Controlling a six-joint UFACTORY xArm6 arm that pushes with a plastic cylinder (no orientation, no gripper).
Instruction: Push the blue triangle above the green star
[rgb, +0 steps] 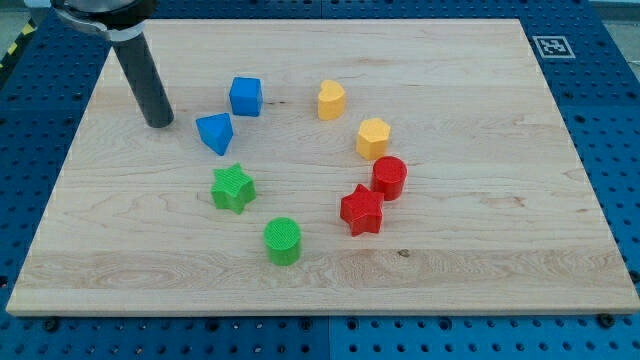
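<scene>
Toward the upper left of the frame, my tip (159, 122) rests on the wooden board (480, 250), just left of the blue triangle (216, 132) with a small gap between them. No pincer is fitted here; the arm ends in a plain dark rod, so nothing opens or closes. The blue triangle sits directly above the green star (233, 188), close but apart. A blue cube (246, 96) lies just up and right of the triangle. Right of centre stand a yellow heart-like block (331, 100) and a yellow hexagon (373, 138), then a red cylinder (389, 178) touching a red star (361, 210). A green cylinder (283, 241) sits below the green star, toward the lower middle.
</scene>
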